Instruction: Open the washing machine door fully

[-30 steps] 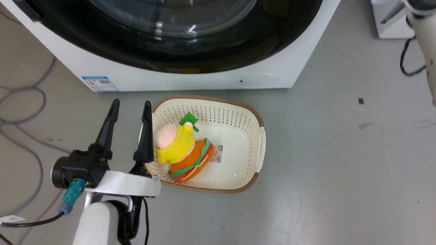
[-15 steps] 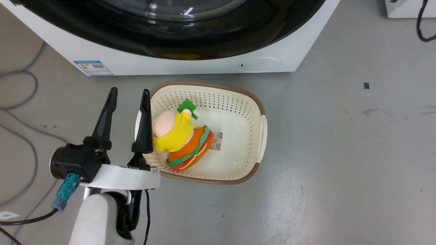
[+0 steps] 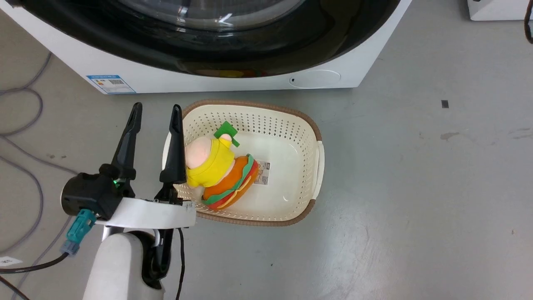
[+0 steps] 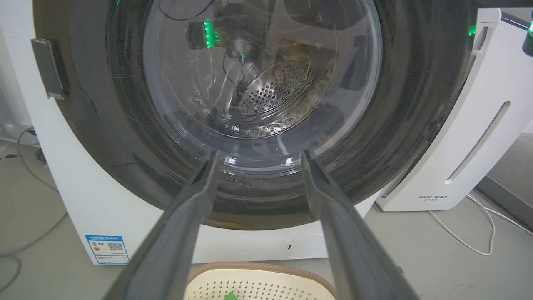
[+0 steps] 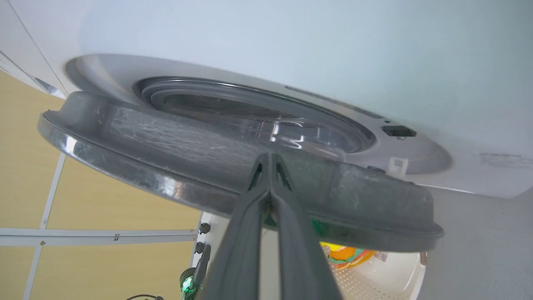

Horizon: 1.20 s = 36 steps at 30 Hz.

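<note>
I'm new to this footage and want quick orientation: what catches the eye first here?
The big glossy black washing machine door with its bulging glass centre looms in the left wrist view. On the floor before the washing machine sits a cream basket holding a yellow and orange plush toy, the open left gripper beside its left rim. In the right wrist view the shut right gripper has its tips at the door's rim, which stands ajar.

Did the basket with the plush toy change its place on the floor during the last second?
No. The basket has the same narrow gap to the washing machine and lies the same way below its round flap. The whole head view shifted, so the camera moved.
</note>
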Motion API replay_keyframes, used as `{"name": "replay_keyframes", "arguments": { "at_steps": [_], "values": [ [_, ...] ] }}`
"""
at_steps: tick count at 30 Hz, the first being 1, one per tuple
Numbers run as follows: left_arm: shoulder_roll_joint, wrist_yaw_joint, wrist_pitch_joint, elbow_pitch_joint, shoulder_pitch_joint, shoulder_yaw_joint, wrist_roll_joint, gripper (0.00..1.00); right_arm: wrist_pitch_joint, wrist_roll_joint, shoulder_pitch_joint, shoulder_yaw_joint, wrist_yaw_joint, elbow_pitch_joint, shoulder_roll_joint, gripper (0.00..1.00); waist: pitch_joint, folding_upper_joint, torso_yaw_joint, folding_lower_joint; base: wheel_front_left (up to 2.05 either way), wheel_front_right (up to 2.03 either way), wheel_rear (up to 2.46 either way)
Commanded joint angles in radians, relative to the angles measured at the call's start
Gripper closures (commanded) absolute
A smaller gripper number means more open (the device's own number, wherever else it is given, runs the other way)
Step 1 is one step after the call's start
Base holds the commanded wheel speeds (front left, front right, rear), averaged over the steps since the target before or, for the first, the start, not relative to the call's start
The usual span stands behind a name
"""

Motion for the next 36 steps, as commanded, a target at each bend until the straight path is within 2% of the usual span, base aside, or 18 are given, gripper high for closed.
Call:
{"name": "replay_keyframes", "arguments": {
  "at_steps": [1,17,36],
  "values": [
    [0.001,-0.006,-0.006,0.003,-0.009,0.001,0.004,0.0,0.017,0.01,0.03,0.001,0.001,-0.014,0.0,1.0,-0.004,0.0,-0.001,-0.0001,0.0,0.0,0.0],
    [0.001,0.0,-0.006,0.004,0.005,-0.006,0.007,0.0,-0.016,0.031,0.134,-0.022,0.001,-0.126,0.011,1.0,-0.026,0.0,-0.003,-0.0001,0.0,0.0,0.0],
    [0.001,0.015,-0.006,0.03,0.04,-0.02,-0.002,0.0,0.078,0.079,0.296,-0.028,0.001,-0.22,-0.007,1.0,-0.105,0.0,0.015,-0.0001,0.0,0.0,0.0]
  ]
}}
